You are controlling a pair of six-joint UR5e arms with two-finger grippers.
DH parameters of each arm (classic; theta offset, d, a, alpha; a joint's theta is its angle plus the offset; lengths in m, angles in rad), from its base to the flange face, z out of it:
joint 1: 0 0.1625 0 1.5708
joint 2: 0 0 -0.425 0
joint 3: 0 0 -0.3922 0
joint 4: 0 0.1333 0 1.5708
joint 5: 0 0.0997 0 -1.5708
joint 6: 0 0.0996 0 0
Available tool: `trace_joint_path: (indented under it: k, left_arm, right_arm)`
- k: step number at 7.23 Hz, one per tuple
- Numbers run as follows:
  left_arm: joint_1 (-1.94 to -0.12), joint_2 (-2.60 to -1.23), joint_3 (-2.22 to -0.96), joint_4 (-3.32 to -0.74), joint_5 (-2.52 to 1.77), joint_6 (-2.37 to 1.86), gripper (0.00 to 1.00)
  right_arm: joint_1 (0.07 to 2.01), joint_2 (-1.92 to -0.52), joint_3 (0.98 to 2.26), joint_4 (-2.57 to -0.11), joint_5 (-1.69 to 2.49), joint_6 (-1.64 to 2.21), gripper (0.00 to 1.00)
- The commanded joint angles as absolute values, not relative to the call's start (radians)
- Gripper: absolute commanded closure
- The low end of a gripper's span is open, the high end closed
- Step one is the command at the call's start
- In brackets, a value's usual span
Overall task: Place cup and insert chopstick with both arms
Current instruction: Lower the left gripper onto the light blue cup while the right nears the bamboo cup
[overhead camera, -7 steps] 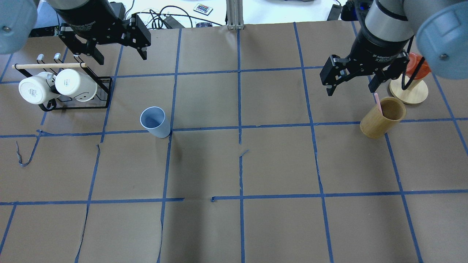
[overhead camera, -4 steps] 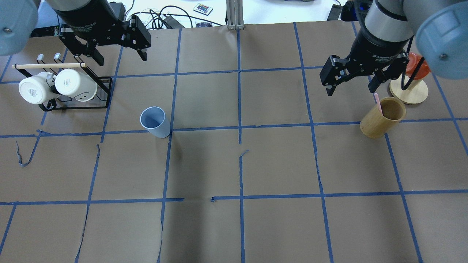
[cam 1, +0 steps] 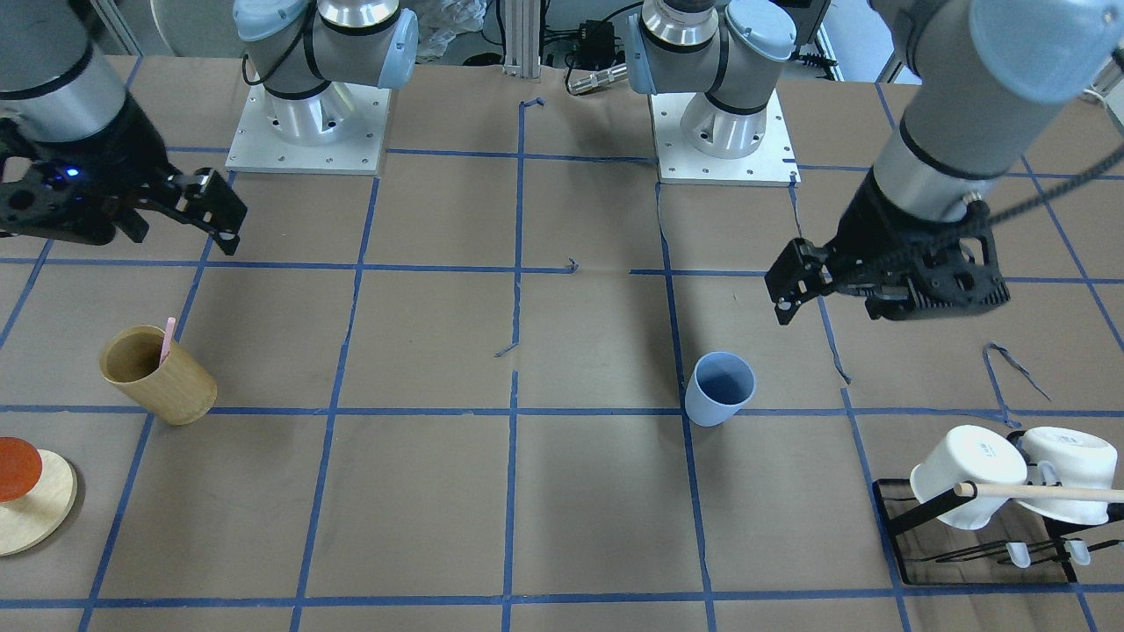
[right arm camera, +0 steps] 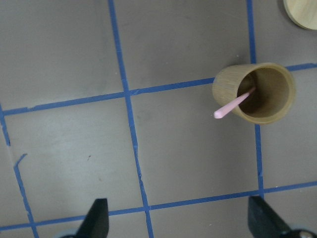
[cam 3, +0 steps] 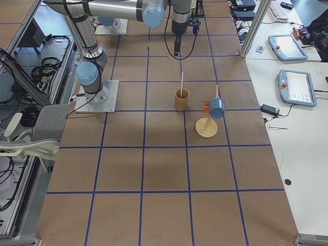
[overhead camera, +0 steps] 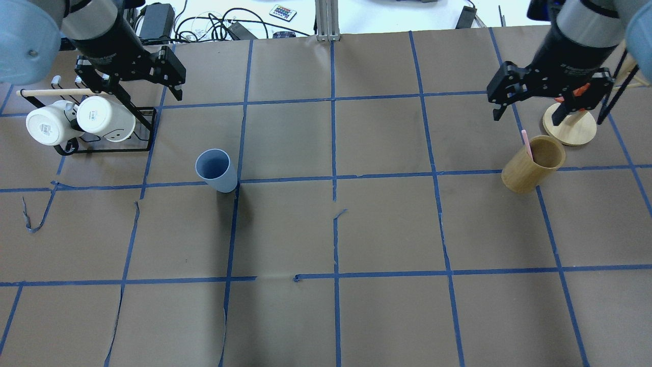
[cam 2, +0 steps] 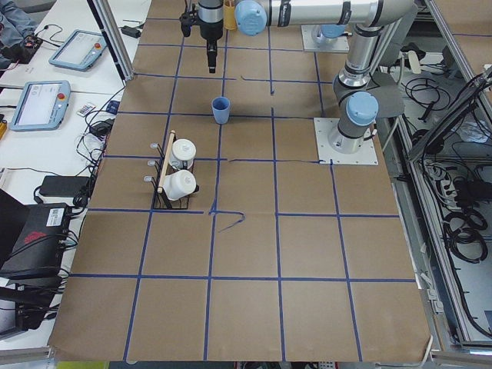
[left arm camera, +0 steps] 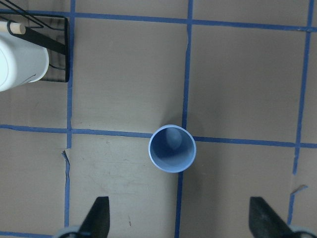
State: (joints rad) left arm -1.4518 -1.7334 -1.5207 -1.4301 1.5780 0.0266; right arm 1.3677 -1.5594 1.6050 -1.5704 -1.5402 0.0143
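Left gripper [left arm camera: 181, 220]: you are seeing it hovering with its fingers spread wide, gripping nothing.
Cup [overhead camera: 216, 171]: one, standing upright on the table [overhead camera: 387, 224] below the Left gripper, ahead of the gap between its fingers, touching neither.
Right gripper [overhead camera: 526, 118]: hanging with its fingers wide apart, carrying nothing.
Chopstick [right arm camera: 233, 104]: one, leaning in one wooden cup [right arm camera: 255, 91], sitting below the Right gripper, toward one finger's side.
Mugs [overhead camera: 104, 117]: two, hanging on one rack [overhead camera: 145, 130], off to one side of the Left gripper.
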Motion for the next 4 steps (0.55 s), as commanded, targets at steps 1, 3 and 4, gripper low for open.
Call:
trace_joint_path:
  k: [1,3,4]
  left_arm:
    - [-1.43,-1.857,-1.659,-1.199,1.582,0.032,0.0]
    - [-1.434,-1.899,-1.75,-1.117,1.577,-0.033,0.0]
    - [-1.434,-1.891,-1.776,-1.114,1.578,-0.023,0.01]
  right_arm:
    - [1.276,-1.505,1.597,-1.597,-1.457,0.231,0.0]
    - [1.238,-1.425,1.603,-1.66,-1.418,0.373,0.0]
    - [1.194,-1.396,1.609,-1.657,-1.401,0.38,0.0]
